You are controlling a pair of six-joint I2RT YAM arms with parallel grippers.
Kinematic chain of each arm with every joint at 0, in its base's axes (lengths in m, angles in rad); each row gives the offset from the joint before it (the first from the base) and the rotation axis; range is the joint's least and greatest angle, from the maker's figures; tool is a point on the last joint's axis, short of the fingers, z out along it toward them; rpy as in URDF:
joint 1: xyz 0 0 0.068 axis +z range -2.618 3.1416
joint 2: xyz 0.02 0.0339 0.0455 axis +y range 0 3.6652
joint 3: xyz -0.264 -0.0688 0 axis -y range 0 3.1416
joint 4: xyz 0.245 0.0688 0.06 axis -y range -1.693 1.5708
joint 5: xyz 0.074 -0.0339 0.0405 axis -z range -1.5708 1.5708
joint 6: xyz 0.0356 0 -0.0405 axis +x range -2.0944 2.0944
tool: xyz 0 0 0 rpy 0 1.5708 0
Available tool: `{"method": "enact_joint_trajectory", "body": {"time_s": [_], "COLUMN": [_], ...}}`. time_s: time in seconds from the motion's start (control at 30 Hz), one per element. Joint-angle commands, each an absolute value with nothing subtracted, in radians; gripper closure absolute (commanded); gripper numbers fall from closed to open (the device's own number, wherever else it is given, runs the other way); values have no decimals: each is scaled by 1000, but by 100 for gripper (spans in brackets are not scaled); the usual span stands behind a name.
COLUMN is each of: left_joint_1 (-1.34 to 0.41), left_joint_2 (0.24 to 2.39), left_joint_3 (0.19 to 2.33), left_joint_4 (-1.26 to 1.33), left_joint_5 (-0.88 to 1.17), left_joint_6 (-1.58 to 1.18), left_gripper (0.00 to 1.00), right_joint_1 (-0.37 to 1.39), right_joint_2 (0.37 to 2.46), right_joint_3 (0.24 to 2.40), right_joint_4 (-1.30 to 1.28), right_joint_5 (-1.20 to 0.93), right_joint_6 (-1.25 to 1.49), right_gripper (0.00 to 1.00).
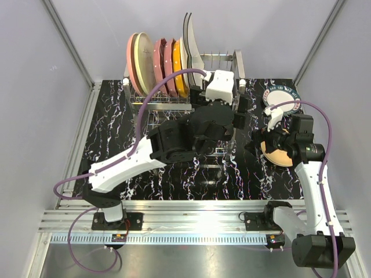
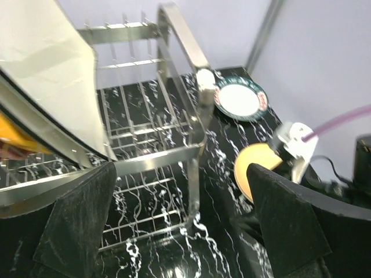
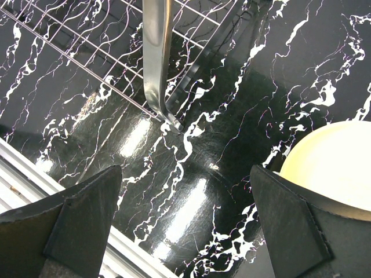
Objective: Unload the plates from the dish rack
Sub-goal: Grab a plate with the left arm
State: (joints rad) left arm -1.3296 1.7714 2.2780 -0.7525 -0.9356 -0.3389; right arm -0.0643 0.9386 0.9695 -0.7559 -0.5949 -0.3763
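The dish rack (image 1: 223,58) stands at the back of the table. Several plates stand upright in its left half: pink (image 1: 132,61), cream (image 1: 144,58), maroon (image 1: 159,65), orange (image 1: 179,80) and a tall squarish white one (image 1: 192,46). My left gripper (image 1: 240,108) is open and empty at the rack's right end; its wrist view shows the gripper (image 2: 181,171), the rack frame (image 2: 174,52) and the white plate (image 2: 46,75). A tan plate (image 1: 278,155) and a teal-rimmed plate (image 1: 282,98) lie on the table to the right. My right gripper (image 1: 258,141) is open and empty beside the tan plate (image 3: 336,168).
The black marbled tabletop (image 1: 116,127) is bounded by grey walls on the left, back and right. A metal rail (image 1: 191,223) runs along the near edge. The rack's leg (image 3: 155,58) stands just beyond my right gripper (image 3: 185,171). The teal-rimmed plate (image 2: 239,99) and the tan plate (image 2: 255,168) show in the left wrist view.
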Motion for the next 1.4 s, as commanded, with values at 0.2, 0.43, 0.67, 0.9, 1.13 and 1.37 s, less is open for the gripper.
{"method": "enact_joint_trajectory", "body": {"time_s": [0.2,0.43,0.67,0.9,1.13,1.37], "left_joint_1": [-1269,-1216,-1195,-1178,-1177,-1178], "left_joint_2": [1767,1773,1795,1813,1825,1827], "left_joint_3": [2252,2247,2243,2246,2238,2220], "left_joint_4": [-597,-597,-591,-566,-572,-566], "left_joint_5": [-1132,-1100,-1111,-1153,-1189,-1233], "left_joint_6": [-328,-391,-422,-416,-422,-419], "left_gripper": [1,5,8,11,12,14], "right_joint_1": [-66,-66,-66,-66,-66,-66], "right_joint_2": [916,913,911,908,905,902], "right_joint_3": [971,971,969,971,971,969], "right_joint_4": [-730,-729,-729,-729,-730,-730], "right_joint_5": [-615,-615,-615,-617,-617,-617], "right_joint_6": [-362,-362,-362,-362,-362,-362], "right_gripper": [0,0,0,0,0,0]}}
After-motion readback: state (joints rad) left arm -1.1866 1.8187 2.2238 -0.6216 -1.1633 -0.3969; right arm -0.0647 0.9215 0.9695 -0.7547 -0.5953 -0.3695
